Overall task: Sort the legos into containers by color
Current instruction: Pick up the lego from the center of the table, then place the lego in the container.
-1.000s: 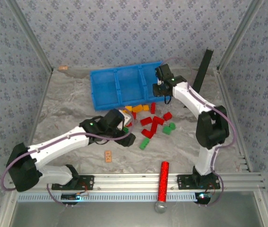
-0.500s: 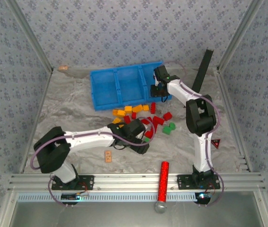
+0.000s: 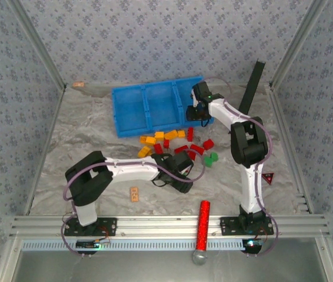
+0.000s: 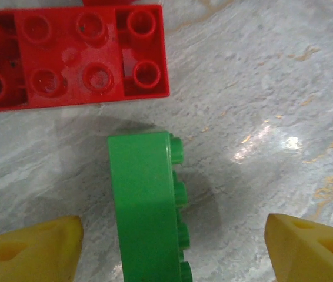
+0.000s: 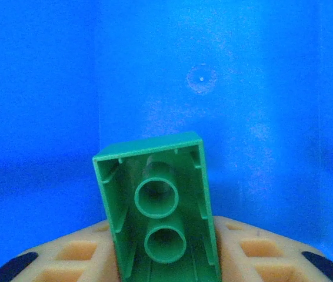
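Observation:
The legos, red [image 3: 193,148], yellow-orange [image 3: 155,138] and green [image 3: 212,158], lie scattered in front of the blue containers [image 3: 132,111]. My left gripper [image 3: 181,178] hangs low at the near edge of the pile. In the left wrist view it [image 4: 173,226] is open around a green lego [image 4: 143,205] lying on its side, with gaps on both sides. A red lego [image 4: 72,56] lies just beyond it. My right gripper [image 3: 197,113] is over the right-hand bin. It [image 5: 165,247] is shut on a green lego [image 5: 155,194], hollow underside facing the camera, above the blue bin floor [image 5: 243,88].
A flat tan block [image 3: 134,194] lies near the left arm. A red glittery cylinder [image 3: 202,226] rests by the front rail. A black post [image 3: 252,88] leans at the back right. A small red triangle [image 3: 267,178] sits right of the right arm.
My left arm has swung right and nearer, coming down over the green lego with its jaws somewhat narrower. The right gripper has stayed over the right bin, still holding its green lego.

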Controlling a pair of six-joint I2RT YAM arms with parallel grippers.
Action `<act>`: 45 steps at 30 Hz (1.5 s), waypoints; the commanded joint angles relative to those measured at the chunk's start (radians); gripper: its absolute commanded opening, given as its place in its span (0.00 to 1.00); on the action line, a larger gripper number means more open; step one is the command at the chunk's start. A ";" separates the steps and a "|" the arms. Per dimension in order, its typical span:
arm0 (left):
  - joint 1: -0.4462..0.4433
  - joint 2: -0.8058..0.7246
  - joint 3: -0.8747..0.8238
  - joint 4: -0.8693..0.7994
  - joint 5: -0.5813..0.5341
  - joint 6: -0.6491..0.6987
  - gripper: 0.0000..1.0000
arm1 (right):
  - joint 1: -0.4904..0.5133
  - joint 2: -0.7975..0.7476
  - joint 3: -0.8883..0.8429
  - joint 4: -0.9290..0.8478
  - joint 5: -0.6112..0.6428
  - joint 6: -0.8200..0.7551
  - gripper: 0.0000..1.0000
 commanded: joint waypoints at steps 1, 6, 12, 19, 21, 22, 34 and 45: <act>-0.005 0.036 0.046 -0.029 0.020 -0.009 0.76 | -0.001 -0.045 -0.003 -0.007 -0.031 -0.025 0.42; -0.004 0.081 0.076 -0.053 0.032 -0.017 0.64 | 0.008 -0.093 -0.013 -0.021 -0.050 -0.027 0.49; -0.004 0.093 0.092 -0.082 0.053 -0.010 0.35 | 0.010 -0.145 -0.030 -0.048 -0.058 -0.028 0.51; 0.015 0.057 0.190 -0.177 0.065 0.053 0.20 | -0.005 -0.357 -0.170 -0.048 -0.063 -0.015 0.58; 0.036 0.039 0.250 -0.210 0.071 0.079 0.20 | -0.016 -0.436 -0.235 -0.048 -0.054 -0.002 0.62; 0.046 0.033 0.280 -0.225 0.071 0.093 0.19 | -0.022 -0.465 -0.264 -0.066 -0.054 0.008 0.65; 0.214 0.244 0.865 -0.271 -0.026 0.271 0.19 | -0.045 -0.810 -0.742 0.001 -0.014 0.297 0.86; 0.297 0.561 1.321 -0.327 -0.062 0.281 0.17 | -0.025 -0.889 -0.967 0.050 -0.040 0.385 0.88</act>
